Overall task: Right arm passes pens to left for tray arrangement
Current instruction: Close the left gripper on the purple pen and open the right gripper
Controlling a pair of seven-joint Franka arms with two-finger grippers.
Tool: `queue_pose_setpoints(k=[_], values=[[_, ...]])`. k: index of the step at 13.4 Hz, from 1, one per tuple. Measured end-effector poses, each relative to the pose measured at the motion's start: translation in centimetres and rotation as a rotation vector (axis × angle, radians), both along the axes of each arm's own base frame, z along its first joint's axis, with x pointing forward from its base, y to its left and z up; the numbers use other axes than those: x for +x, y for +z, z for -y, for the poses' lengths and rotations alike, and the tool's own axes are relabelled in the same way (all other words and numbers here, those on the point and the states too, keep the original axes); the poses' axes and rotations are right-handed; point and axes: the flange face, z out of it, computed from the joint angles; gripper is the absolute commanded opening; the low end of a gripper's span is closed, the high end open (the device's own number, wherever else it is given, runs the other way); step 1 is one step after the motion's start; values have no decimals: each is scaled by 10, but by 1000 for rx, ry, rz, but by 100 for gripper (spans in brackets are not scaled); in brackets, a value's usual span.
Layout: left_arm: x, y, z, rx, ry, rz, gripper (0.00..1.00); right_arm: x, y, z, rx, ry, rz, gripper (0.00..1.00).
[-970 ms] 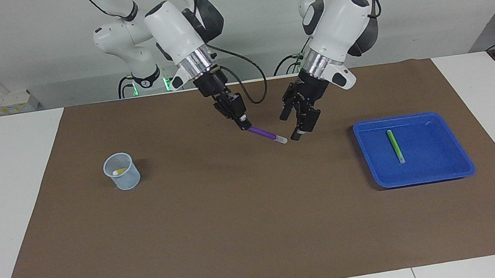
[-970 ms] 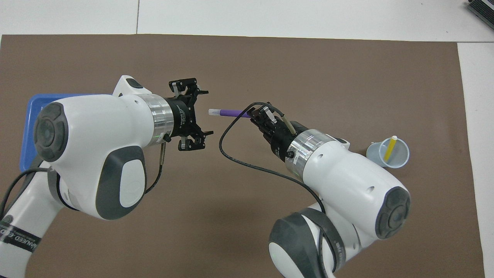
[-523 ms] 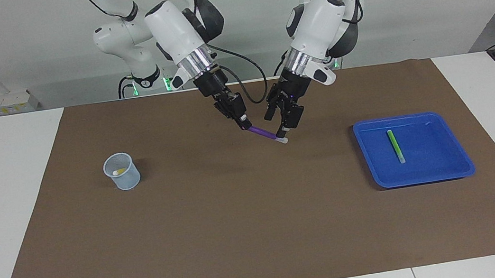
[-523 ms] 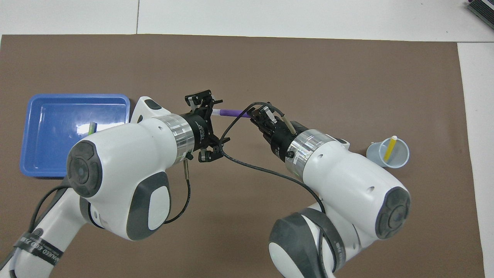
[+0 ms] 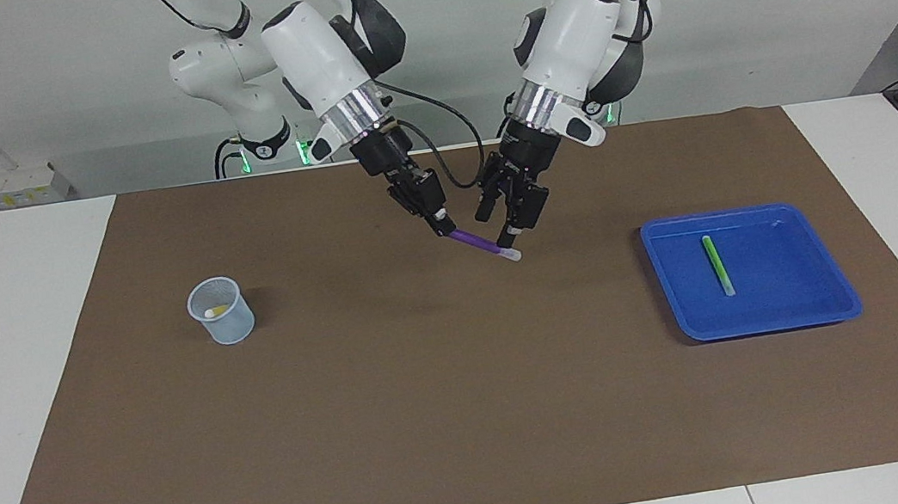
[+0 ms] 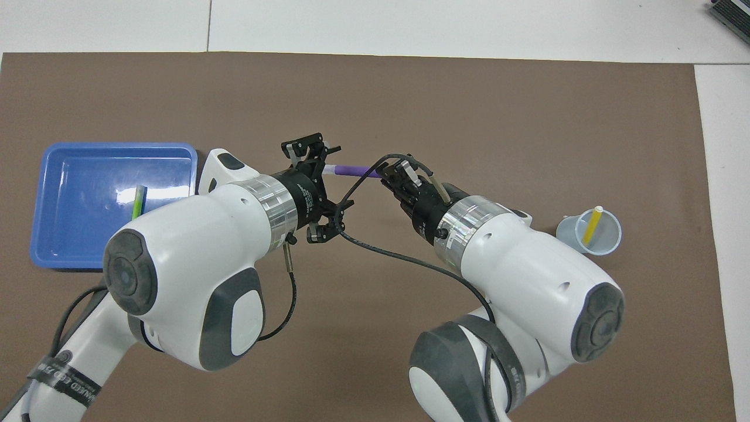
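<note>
My right gripper (image 5: pixel 442 225) (image 6: pixel 389 176) is shut on one end of the purple pen (image 5: pixel 475 241) (image 6: pixel 354 170) and holds it slanted above the middle of the mat. The left gripper (image 5: pixel 500 226) (image 6: pixel 335 179) is open, its fingers on either side of the pen's pale free end. A green pen (image 5: pixel 717 264) (image 6: pixel 138 202) lies in the blue tray (image 5: pixel 812 304) (image 6: pixel 70 258) at the left arm's end of the table. The yellow pen (image 6: pixel 592 225) (image 5: pixel 219 310) stands in a cup.
The translucent pale-blue cup (image 5: pixel 229 326) (image 6: pixel 609 245) stands on the brown mat (image 5: pixel 437 427) toward the right arm's end. White table (image 5: pixel 12 361) surrounds the mat. A black cable (image 6: pixel 375 249) loops from the right wrist between the two arms.
The left gripper swung away from the tray toward the right gripper and now straddles the purple pen's pale end, fingers slightly narrower. The right arm and pen held still.
</note>
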Motion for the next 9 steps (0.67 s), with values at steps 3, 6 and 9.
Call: queue_pose_setpoints(k=[3,6,9], values=[[-6,-6,13,-13,2,0,89,0,0,1,0,-1,0,0],[-6,-8,13,-18,10,7,68,1,0,1,0,-3,0,0],[-3,-17,13,-17,19,6,59,1,0,2,0,-3,1,0]])
